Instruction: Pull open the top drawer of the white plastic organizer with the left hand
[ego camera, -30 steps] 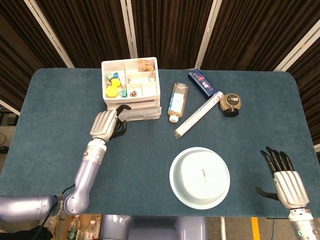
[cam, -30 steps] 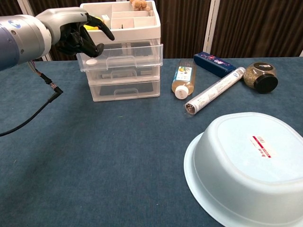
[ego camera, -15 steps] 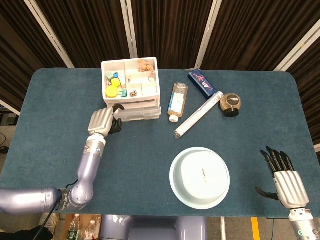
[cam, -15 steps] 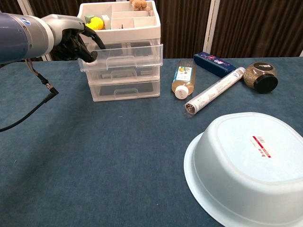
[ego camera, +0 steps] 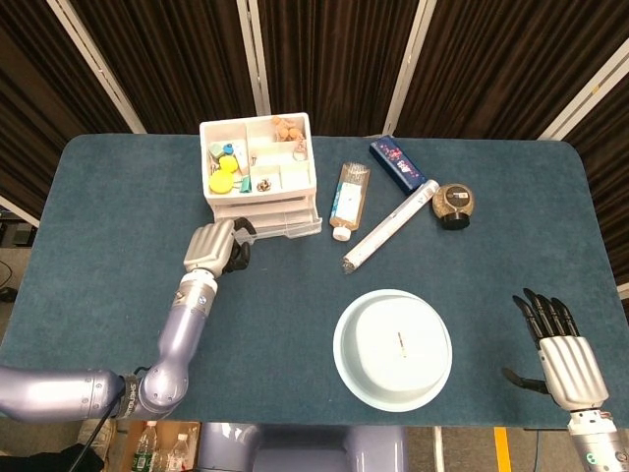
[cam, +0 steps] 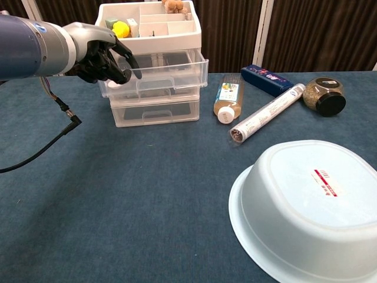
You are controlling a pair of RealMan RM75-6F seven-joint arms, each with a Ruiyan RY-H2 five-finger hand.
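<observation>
The white plastic organizer point(cam: 154, 71) is seen just beside the left hand point(cam: 101, 54), on the side away from the arm, and its drawer fronts are faced toward the robot. Its top drawer point(cam: 158, 73) is drawn out past the two drawers beneath it, with its long axis run across the front of the organizer. Three clear drawers are counted, stacked under one open white tray point(ego camera: 256, 157) split into compartments where small yellow, green and brown items are kept. The drawer walls are see-through and the frame is white.

The left hand is set at the left end of the top drawer front, its dark fingers point(cam: 126, 59) curled against the rim; whether the rim is actually gripped cannot be told. In the head view the same hand point(ego camera: 214, 246) is seen just below the organizer's front left corner.

The right hand point(ego camera: 560, 349) is held well apart from everything, over the near right edge of the worktop point(ego camera: 118, 275), with fingers spread and nothing in it.

Farther from the left hand, one bottle point(cam: 227, 98), one tube point(cam: 268, 112), one dark blue box point(cam: 267, 79), one jar point(cam: 321, 94) and one upturned white bowl point(cam: 306, 206) are laid out.
</observation>
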